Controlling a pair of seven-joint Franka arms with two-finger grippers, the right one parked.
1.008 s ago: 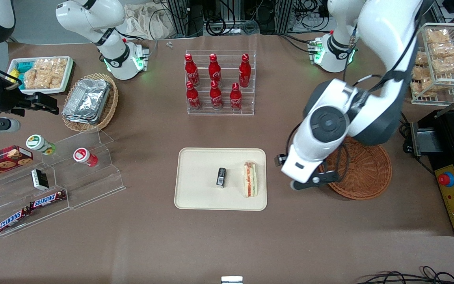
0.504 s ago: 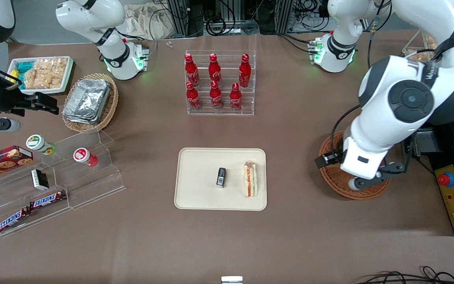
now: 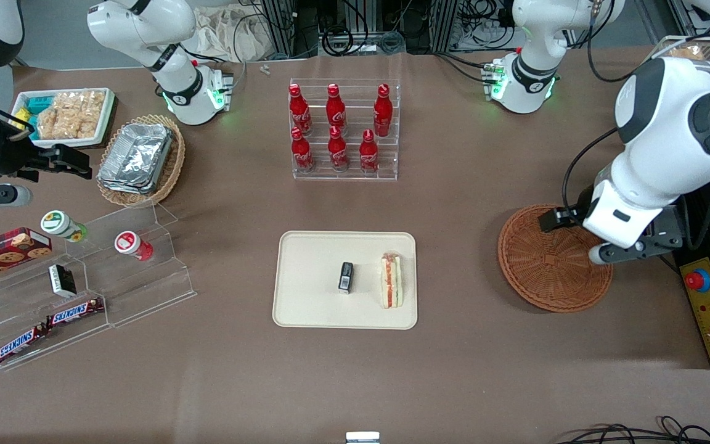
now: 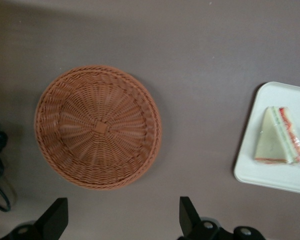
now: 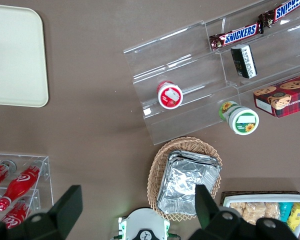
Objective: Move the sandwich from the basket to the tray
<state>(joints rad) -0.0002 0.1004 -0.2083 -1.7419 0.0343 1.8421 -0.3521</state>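
Front view, clock positions taken from the tray (image 3: 306, 296): rack of red cola bottles (image 3: 344, 131) at 12 o'clock, well apart; pale oval basket with foil containers (image 3: 140, 160) at about 10 o'clock toward the parked arm's end; clear stepped shelf (image 3: 121, 271) at 9 o'clock, carrying two small lidded cups (image 3: 133, 245) and Snickers bars (image 3: 74, 311). Small black object (image 3: 346, 276) lying on the tray just beside the sandwich (image 3: 391, 280), not touching. Nothing between tray and basket (image 3: 546, 277); bare brown tabletop there. Sandwich resting on its side in the tray, near the rim at the tray's 3 o'clock edge; triangular white bread face, orange-red and green layers showing along one edge (image 4: 279, 136). Basket at 3 o'clock from tray, nothing in it, weave visible to the centre (image 4: 97, 126). Gripper (image 3: 629, 250) hanging above the basket's rim at the basket's 2 o'clock; fingers (image 4: 55, 220) spread wide, holding nothing.
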